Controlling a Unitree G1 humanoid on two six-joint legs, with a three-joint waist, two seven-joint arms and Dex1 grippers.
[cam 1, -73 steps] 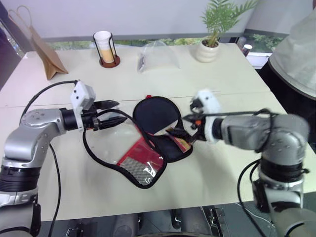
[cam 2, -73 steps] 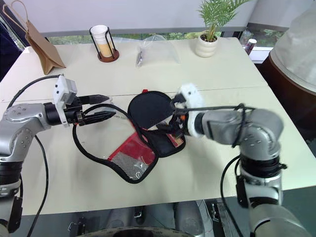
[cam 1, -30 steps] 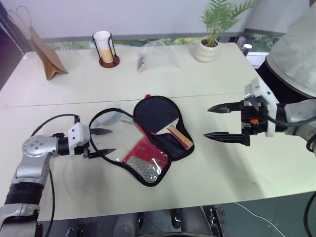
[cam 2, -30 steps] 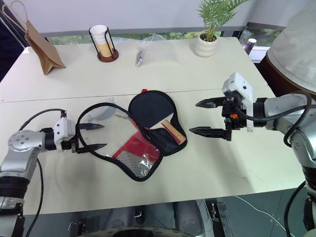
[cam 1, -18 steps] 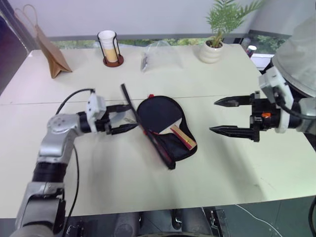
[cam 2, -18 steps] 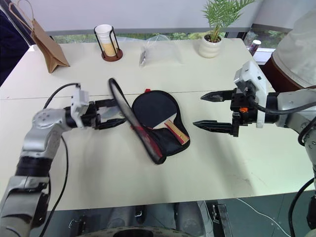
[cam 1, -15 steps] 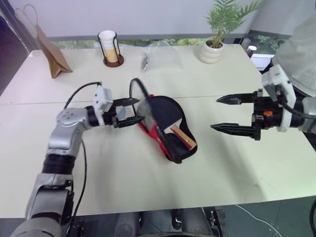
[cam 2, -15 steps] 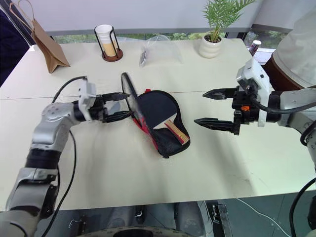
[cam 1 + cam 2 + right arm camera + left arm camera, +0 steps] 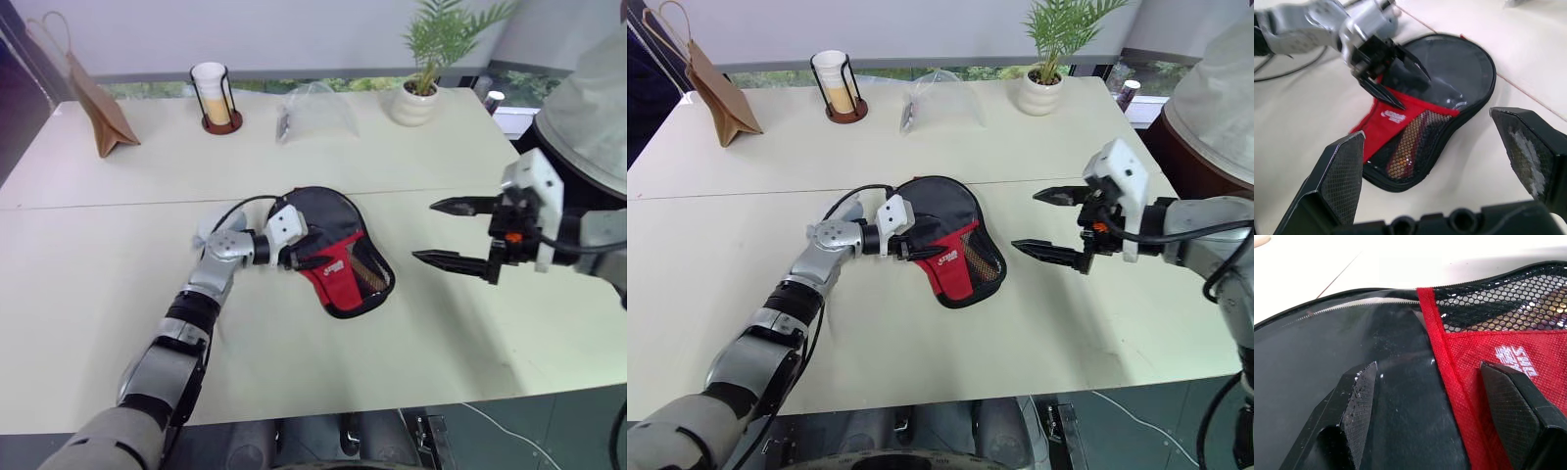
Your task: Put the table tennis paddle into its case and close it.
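In the middle of the frame, nearest the camera, the case (image 9: pixel 338 264) is lying flat on the pale surface (image 9: pixel 294 362) with its flap folded over, red panel and mesh pocket facing up. The left gripper (image 9: pixel 312 249) is reaching in from the lower left and resting on that flap where the clear window meets the red panel, its fingers (image 9: pixel 1359 401) standing apart and pressing down on the fabric rather than pinching it, probably to keep the flap lying shut. The table tennis paddle (image 9: pixel 1405 147) is sitting inside the case: part of its handle is showing dimly through the mesh, while the blade is hiding under the dark window. The zip around the edge looks not yet drawn, so closing is likely the step remaining. At the right of the frame the right gripper (image 9: pixel 458 233) is hovering above the surface, well apart from the case, fingers spread wide and holding nothing, seemingly waiting to go for the zip pull. Farther back, along the upper edge, a brown paper bag (image 9: pixel 98 103), a cup in a wire holder (image 9: pixel 214 93), a clear plastic bag (image 9: pixel 313 110) and a potted plant (image 9: pixel 421 69) are standing clear of the work.
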